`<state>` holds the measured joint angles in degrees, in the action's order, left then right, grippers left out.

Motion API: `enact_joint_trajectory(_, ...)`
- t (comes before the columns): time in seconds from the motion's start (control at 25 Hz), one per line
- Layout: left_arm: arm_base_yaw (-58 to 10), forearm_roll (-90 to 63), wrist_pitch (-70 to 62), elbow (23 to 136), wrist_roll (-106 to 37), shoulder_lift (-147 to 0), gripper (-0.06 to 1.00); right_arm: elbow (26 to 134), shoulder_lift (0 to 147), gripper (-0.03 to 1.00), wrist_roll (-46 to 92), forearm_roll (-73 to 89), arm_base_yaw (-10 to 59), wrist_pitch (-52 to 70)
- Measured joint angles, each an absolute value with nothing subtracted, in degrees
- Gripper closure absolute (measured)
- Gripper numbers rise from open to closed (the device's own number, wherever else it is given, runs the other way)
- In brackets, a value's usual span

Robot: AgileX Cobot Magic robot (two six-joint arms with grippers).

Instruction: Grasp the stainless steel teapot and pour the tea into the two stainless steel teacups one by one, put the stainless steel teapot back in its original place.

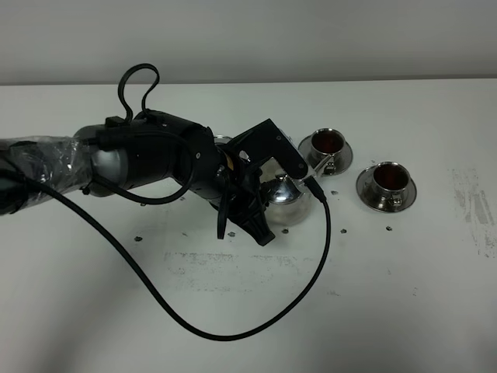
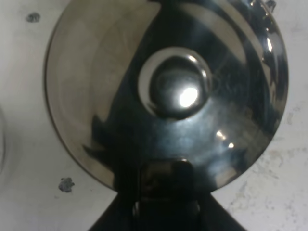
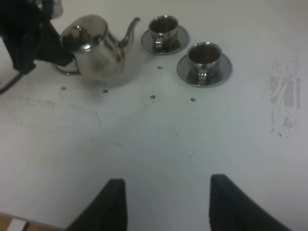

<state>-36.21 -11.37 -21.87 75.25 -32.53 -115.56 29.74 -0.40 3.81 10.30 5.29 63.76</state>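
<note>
The stainless steel teapot (image 1: 287, 196) is held up over the table's middle, its spout toward the two teacups. My left gripper (image 1: 266, 198) is shut on its loop handle. The left wrist view looks straight down on the lid and knob (image 2: 178, 90), with my gripper (image 2: 166, 195) closed at the handle. In the right wrist view the teapot (image 3: 96, 45) leans slightly, its base off the table. Both teacups (image 1: 327, 143) (image 1: 390, 178) sit on saucers and hold dark tea. A sliver of the round steel coaster (image 1: 222, 141) shows behind my left arm. My right gripper (image 3: 163, 202) is open and empty, well short of the cups.
A black cable (image 1: 311, 287) hangs from the left arm and loops over the white table in front of the teapot. Small dark specks (image 3: 152, 96) and scuff marks (image 1: 474, 206) dot the table top. The table's far edge meets a grey wall.
</note>
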Motion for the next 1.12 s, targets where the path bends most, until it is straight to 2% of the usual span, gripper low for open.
enact_joint_trajectory(0.32,-36.2,-11.4,-20.5,75.3,-32.5,-117.2,0.7,29.7,-0.4,0.58,3.8,10.4,5.3,63.8)
enact_joint_trajectory(0.56,-35.4,-9.7,-21.1,75.3,-32.5,-111.6,0.7,29.7,-0.4,0.58,3.8,10.4,5.3,63.8)
enact_joint_trajectory(0.96,-23.3,-8.5,-22.0,75.3,-29.3,-107.0,0.7,29.7,-0.4,0.58,3.8,10.4,5.3,63.8)
enact_joint_trajectory(1.12,-20.9,-8.5,-22.6,75.9,-27.1,-107.8,0.7,29.7,-0.4,0.58,3.8,10.4,5.3,63.8)
